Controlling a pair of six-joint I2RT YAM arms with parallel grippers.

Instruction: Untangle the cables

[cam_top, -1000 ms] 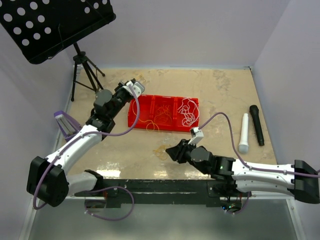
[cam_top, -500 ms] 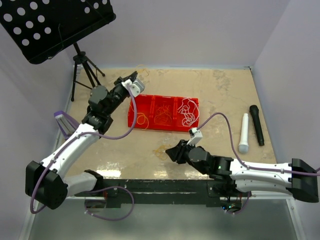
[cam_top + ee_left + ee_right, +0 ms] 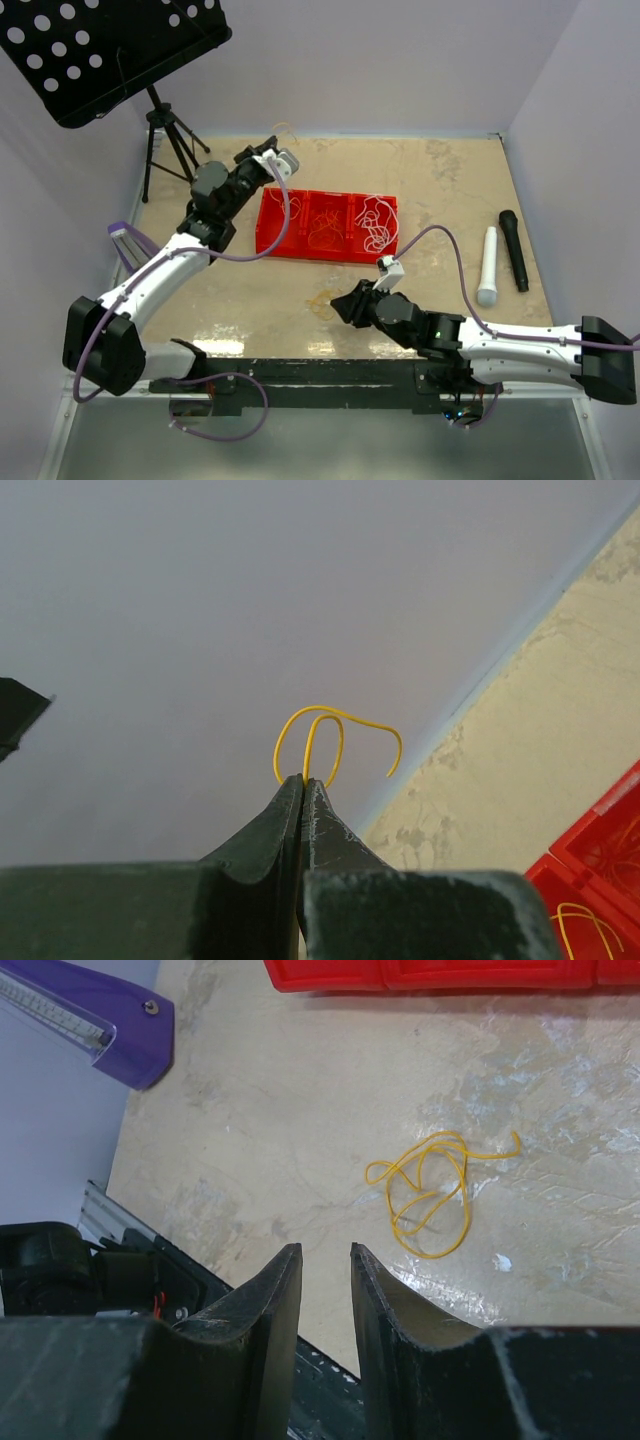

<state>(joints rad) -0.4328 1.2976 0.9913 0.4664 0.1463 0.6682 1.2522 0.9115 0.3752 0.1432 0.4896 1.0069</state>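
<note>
Overhead and wrist views of the cable-sorting scene. The left arm (image 3: 170, 265) reaches toward the far left of the surface (image 3: 440, 180), beyond the left end of the red tray (image 3: 262, 240). Its jaws are clenched on a thin orange cable (image 3: 320, 725), which is pinched at the very tips. The free end of this cable curls upward in two small loops against the pale back wall (image 3: 200, 600). The right arm (image 3: 500, 345) lies low across the near edge, its jaws slightly parted and grasping nothing. Just to the left of those tips, a second orange cable (image 3: 425, 1200) rests on the surface as a loose tangle, on the near side of the tray and apart from it. The tray is divided into three compartments in a row. The right one holds the white cables (image 3: 375, 222), and the middle one holds what appears to be an orange-red tangle (image 3: 322, 230), poorly resolved against the red plastic. Another orange strand (image 3: 575, 920) shows inside the tray corner in the left wrist view. To the right of the tray, a white microphone (image 3: 488, 265) and a black microphone (image 3: 514, 250) lie side by side. A black music stand (image 3: 110, 50) occupies the far left corner, and a purple object (image 3: 100, 1025) sits at the left edge.
</note>
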